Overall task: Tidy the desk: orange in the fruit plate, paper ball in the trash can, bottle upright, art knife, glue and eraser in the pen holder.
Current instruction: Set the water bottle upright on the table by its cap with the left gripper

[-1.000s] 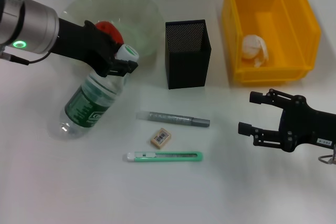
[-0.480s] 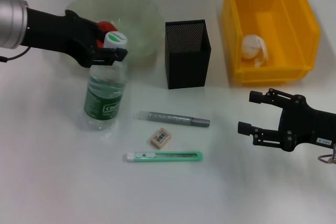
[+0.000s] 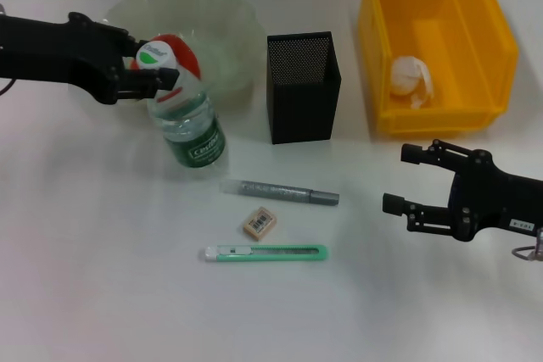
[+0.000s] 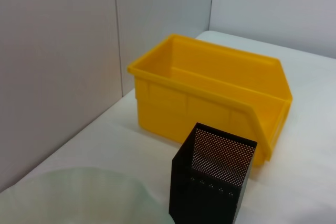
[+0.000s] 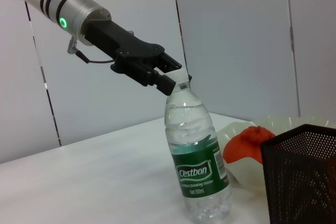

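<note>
Though bottle (image 3: 188,120) hides orange (image 3: 180,50), left gripper (image 3: 158,79) fingers clamp cap; right gripper (image 3: 407,180) fingers spread.

White desk surface (image 3: 102,294) fills the head view from the lower edge upward. Pale grey wall panels (image 4: 58,51) with vertical seams occupy the upper left of the left wrist view and the whole background (image 5: 236,40) of the right wrist view

Both arms end in matte black housings; left arm (image 5: 79,11) is silver-grey (green ring light, thin cable).
</note>
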You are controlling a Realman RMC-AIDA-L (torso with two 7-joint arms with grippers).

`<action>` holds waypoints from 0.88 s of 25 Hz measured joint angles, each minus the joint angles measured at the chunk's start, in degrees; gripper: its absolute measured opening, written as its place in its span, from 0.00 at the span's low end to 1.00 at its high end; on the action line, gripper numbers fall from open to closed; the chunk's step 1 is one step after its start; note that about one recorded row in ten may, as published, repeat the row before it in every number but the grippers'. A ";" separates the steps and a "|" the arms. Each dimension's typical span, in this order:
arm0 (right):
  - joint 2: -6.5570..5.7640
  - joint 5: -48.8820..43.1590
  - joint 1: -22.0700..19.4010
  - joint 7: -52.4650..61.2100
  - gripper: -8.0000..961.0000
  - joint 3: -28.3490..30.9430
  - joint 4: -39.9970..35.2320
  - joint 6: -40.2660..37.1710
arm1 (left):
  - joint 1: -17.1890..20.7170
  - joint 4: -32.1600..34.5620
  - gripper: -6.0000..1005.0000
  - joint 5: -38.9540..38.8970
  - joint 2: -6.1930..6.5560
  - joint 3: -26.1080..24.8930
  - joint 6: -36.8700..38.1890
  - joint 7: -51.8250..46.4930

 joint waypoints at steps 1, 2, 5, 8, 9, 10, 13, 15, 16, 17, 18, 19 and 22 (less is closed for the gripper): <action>0.00 0.00 0.08 0.04 0.86 0.00 0.01 0.00 | 0.11 -0.13 0.44 -0.04 -0.04 -0.49 0.19 0.25; 0.00 0.00 0.12 0.06 0.86 0.00 0.01 0.00 | 0.31 -0.18 0.44 -0.28 -0.04 -0.82 0.35 0.47; 0.00 0.00 0.14 0.11 0.86 0.05 0.02 -0.05 | 1.47 -0.25 0.44 -2.11 0.01 -1.21 0.49 1.16; 0.00 0.01 0.17 0.21 0.86 0.14 0.05 -0.20 | 2.48 -0.24 0.44 -3.44 0.12 -2.09 0.51 1.83; 0.00 0.03 0.22 0.23 0.86 0.18 0.05 -0.36 | 3.03 -0.23 0.44 -3.61 0.14 -3.25 0.71 2.39; 0.00 0.03 0.25 0.24 0.86 0.19 0.05 -0.39 | 3.03 -0.23 0.44 -3.61 0.14 -3.25 0.71 2.39; 0.00 0.02 0.29 0.25 0.86 0.11 0.06 -0.41 | 4.16 -0.25 0.44 -4.24 0.08 -4.76 0.90 3.31; 0.00 0.02 0.31 0.25 0.86 0.07 0.05 -0.43 | 4.60 -0.25 0.44 -4.69 0.07 -5.10 0.93 3.56; 0.00 0.02 0.31 0.26 0.86 0.08 0.05 -0.44 | 5.50 -0.26 0.44 -5.65 0.13 -6.04 0.97 4.13; 0.00 0.02 0.31 0.26 0.86 0.09 0.05 -0.44 | 5.59 -0.26 0.44 -5.71 0.13 -6.29 0.96 4.22; 0.00 0.02 0.31 0.27 0.86 0.07 0.05 -0.44 | 5.71 -0.26 0.44 -5.80 0.13 -6.71 0.96 4.36; 0.00 0.02 0.30 0.27 0.86 -0.01 0.05 -0.44 | 5.78 -0.29 0.44 -5.84 0.14 -7.18 0.95 4.50; 0.00 -0.01 0.29 0.28 0.86 -0.06 0.05 -0.44 | 5.88 -0.99 0.44 -5.89 0.13 -8.83 0.79 5.04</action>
